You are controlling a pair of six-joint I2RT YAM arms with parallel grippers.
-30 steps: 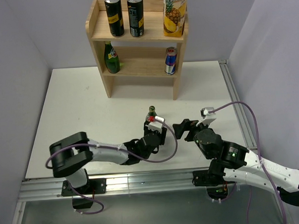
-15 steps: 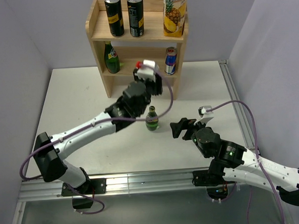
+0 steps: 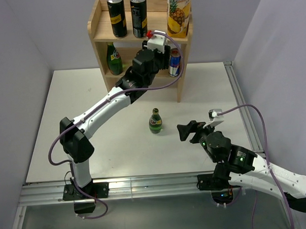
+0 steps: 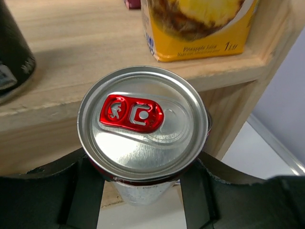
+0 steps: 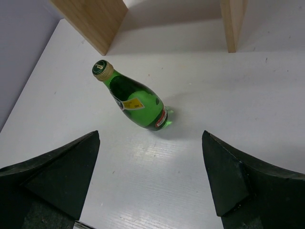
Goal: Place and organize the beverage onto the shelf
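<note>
- holds a slim blue-and-silver can (image 4: 143,129) upright in the left gripper (image 4: 143,167), fingers closed on its sides, at the front edge of the far shelf (image 3: 99,33), toward its right end.
- shows two black cans (image 3: 117,15) and a pineapple juice carton (image 3: 179,14) on the upper tier, and a green bottle (image 3: 114,59) at the left and a second slim can (image 3: 175,62) at the right of the lower tier.
- leaves the other green bottle (image 3: 155,121) standing on the table (image 3: 82,112), well apart from the shelf, with the right gripper (image 5: 150,143) near it, fingers spread wide and empty.
- risks catching the held can's rim on the upper board if pushed in too high, tilting it in the grip.
- risks toppling the second slim can if set down too far right.
</note>
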